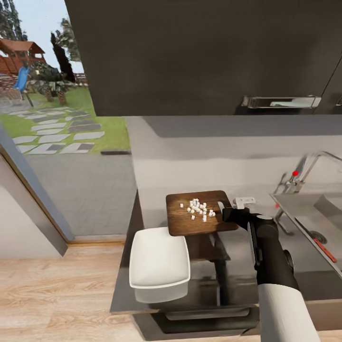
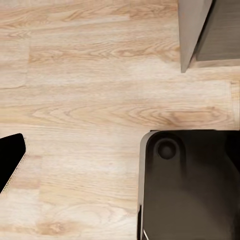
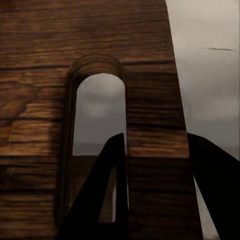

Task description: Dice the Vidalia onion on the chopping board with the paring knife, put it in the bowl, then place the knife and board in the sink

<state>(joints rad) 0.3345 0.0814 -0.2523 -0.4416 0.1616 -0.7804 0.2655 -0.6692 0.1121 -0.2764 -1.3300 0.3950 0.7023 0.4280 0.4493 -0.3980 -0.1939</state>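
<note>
we see the right gripper (image 1: 227, 212) clamped on the chopping board (image 1: 199, 213) at its 3 o'clock edge, one finger (image 3: 107, 195) through the slot handle, the other outside the rim. the board is raised above the grey surface (image 1: 190, 156), diced onion (image 1: 199, 208) on top. the bowl (image 1: 159, 263) sits at the board's 7 o'clock, at the surface's front edge. the paring knife (image 1: 325, 250) lies in the sink (image 1: 323, 218) at 3 o'clock. we cannot tell the left gripper's state.
</note>
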